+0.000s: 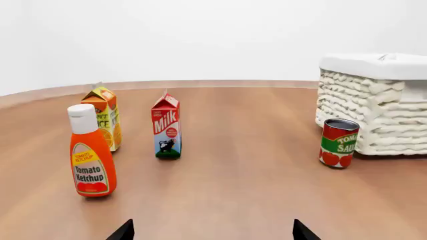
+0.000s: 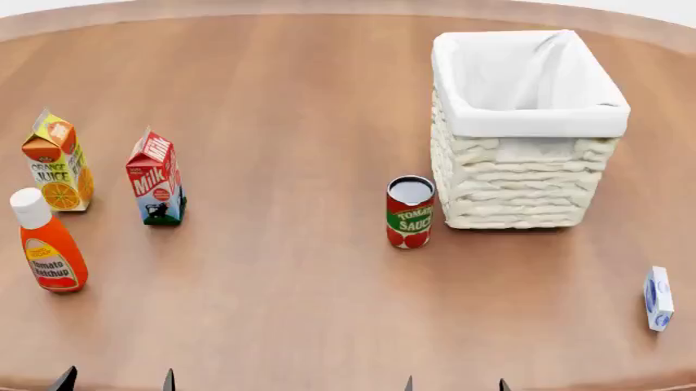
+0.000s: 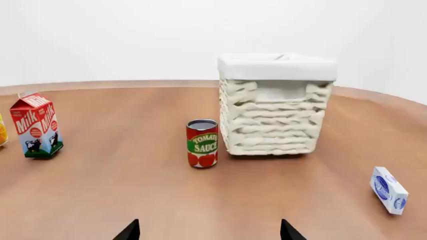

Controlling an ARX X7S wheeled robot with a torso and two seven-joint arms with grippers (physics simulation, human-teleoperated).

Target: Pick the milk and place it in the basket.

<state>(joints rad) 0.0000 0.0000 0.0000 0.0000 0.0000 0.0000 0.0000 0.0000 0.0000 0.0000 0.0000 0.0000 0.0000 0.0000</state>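
Observation:
The milk (image 2: 156, 177) is a small red gable-top carton standing upright on the wooden table at the left; it also shows in the left wrist view (image 1: 166, 127) and the right wrist view (image 3: 37, 125). The basket (image 2: 526, 175), cream wicker with white lining, stands at the right rear and looks empty; it shows too in the wrist views (image 1: 373, 120) (image 3: 273, 120). My left gripper (image 2: 116, 380) is open and empty at the near table edge, well short of the milk. My right gripper (image 2: 455, 384) is open and empty, near the front edge.
An orange juice carton (image 2: 57, 163) and a tomato ketchup bottle (image 2: 48, 243) stand left of the milk. A tomato sauce can (image 2: 411, 212) stands just left of the basket's front. A tiny white-and-blue carton (image 2: 658, 298) lies at the far right.

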